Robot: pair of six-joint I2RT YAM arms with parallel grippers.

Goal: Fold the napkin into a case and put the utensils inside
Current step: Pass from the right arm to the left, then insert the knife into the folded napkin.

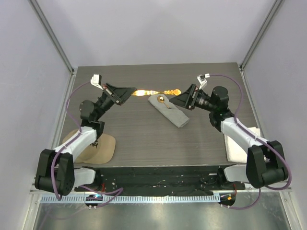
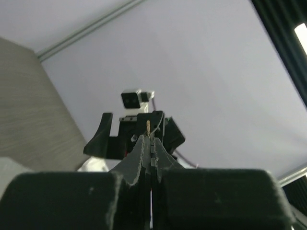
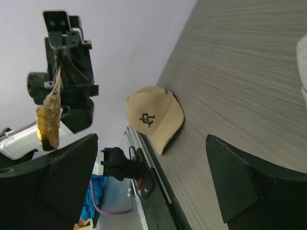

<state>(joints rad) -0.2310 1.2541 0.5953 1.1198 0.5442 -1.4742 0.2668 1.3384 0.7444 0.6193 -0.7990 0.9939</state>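
While pale walls (image 1: 158,28) ring the grey table (image 1: 144,139), left tool (image 1: 128,94) grips gold utensil (image 1: 152,91), right tool (image 1: 175,97) wide.

From above, the left arm (image 1: 79,138) covers part of the tan cap (image 1: 105,146) at eight o'clock, the right arm (image 1: 237,129) part of the white towel (image 1: 237,151) at four. The case (image 1: 170,112) leaves the bowl of one utensil (image 1: 162,99) in view, a gold spoon.

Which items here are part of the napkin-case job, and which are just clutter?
Job: gold utensil, gripped by the left claw; grey napkin case; spoon bowl showing at the case's far end.
Lying about: tan cap with a black emblem; white towel.
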